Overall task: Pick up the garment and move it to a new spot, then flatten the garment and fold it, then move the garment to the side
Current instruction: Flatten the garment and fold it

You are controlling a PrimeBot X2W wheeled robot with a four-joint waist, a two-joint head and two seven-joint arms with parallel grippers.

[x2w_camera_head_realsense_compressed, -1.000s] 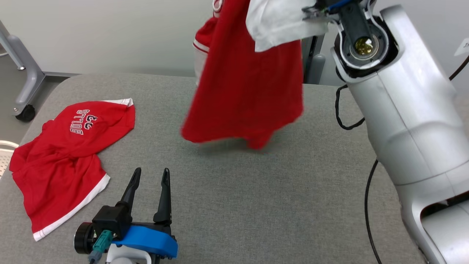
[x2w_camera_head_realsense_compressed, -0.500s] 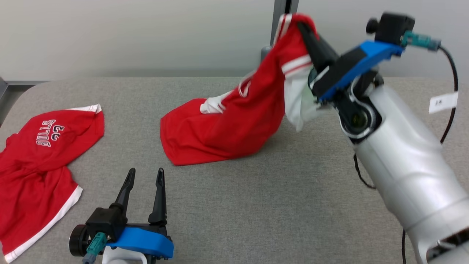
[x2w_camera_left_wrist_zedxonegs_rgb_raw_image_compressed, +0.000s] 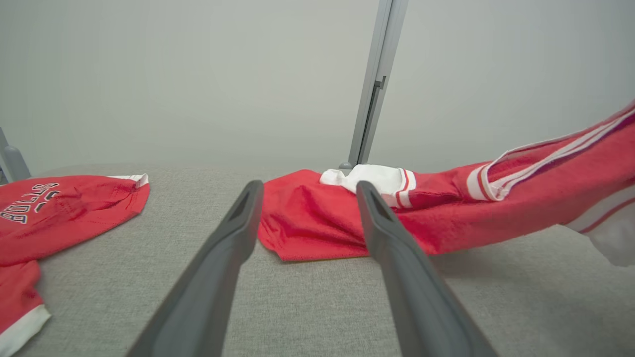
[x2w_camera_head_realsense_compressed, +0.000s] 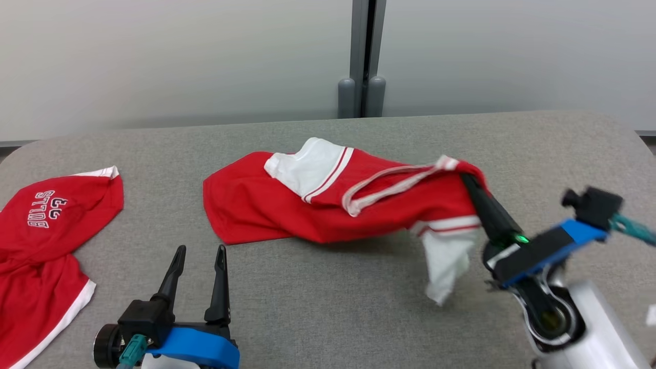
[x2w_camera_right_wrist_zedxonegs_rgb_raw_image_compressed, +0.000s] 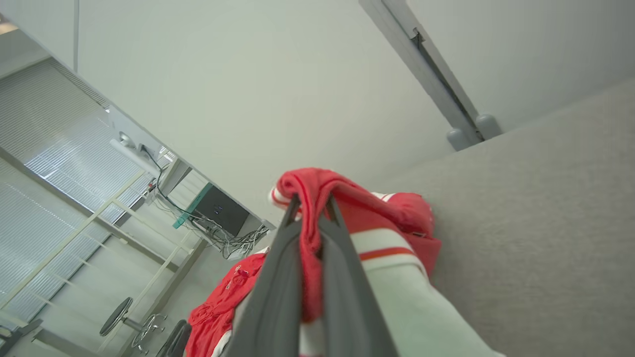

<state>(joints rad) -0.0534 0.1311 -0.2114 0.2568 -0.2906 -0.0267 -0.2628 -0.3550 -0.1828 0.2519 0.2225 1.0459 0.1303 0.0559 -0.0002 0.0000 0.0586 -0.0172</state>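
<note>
Red-and-white cotton garment [x2w_camera_head_realsense_compressed: 307, 215]: centre of grey fabric tabletop [x2w_camera_head_realsense_compressed: 359, 307], left end resting, right end raised. Right gripper [x2w_camera_head_realsense_compressed: 465, 178] fingers pinching raised edge. Left gripper [x2w_camera_head_realsense_compressed: 200, 251] fingers spread, empty, near-left. Advice: lower taut rightward, release once flat.

"BULLS" in white letters on the left red shirt [x2w_camera_left_wrist_zedxonegs_rgb_raw_image_compressed: 74, 208]

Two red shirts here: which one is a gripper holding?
The middle shirt with white sleeves: the right gripper is shut on its edge, holding that end off the table. The lettered shirt at the left lies loose, untouched.
</note>
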